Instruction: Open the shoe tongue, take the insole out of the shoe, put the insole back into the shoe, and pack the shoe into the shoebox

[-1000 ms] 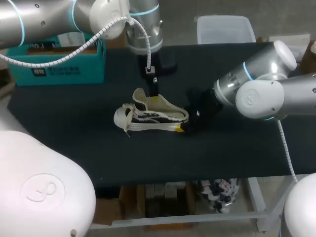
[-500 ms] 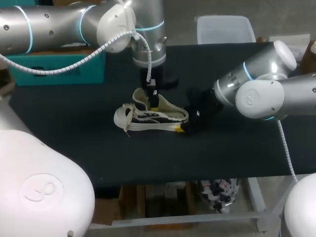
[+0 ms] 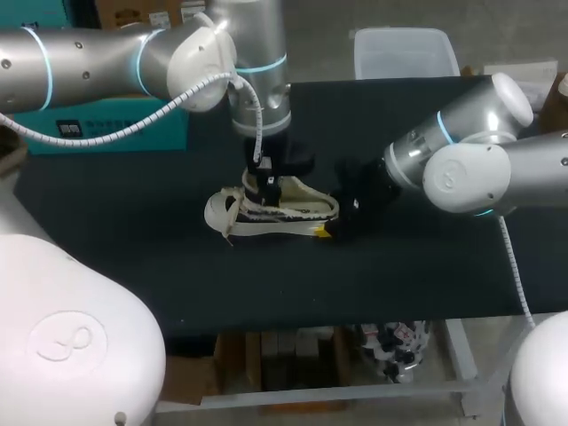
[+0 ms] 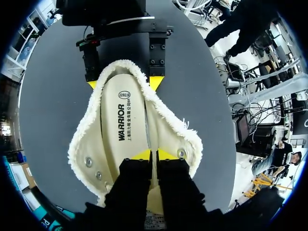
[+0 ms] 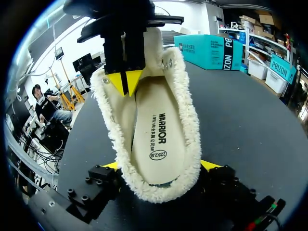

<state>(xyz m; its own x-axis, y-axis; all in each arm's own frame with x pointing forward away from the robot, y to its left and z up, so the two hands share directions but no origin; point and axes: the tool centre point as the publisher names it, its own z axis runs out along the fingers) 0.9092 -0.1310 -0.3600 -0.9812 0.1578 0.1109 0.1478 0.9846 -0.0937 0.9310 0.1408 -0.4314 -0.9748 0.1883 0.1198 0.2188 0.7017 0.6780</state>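
Our left tool point(image 4: 154, 155) is pressed nearly together, its yellow tips down inside the shoe point(image 3: 275, 213) on the front part of the insole point(image 4: 127, 125). We cannot tell whether anything thin is caught between them. Straight ahead of it, at the heel, our right tool point(image 5: 161, 166) clamps the shoe from both sides, one yellow tip against each flank, and steadies it on the bench point(image 3: 399, 284).

The shoe gapes wide, its fleecy rim spread flat, so we judge the opening step done. The insole lies flat in the shoe under the left tool. From this alone we cannot say whether it has already been out and gone back, or has yet to be lifted. The packing is clearly left to do: the box point(image 3: 115, 129) stands well apart from both tools, beyond the left arm, and the shoe is not in it.

A second ago the left tool hung above the shoe's far side, clear of it. Half a second ago it was still above the rim but nearer, and now it is sunk into the opening. The right tool and the shoe have not shifted.
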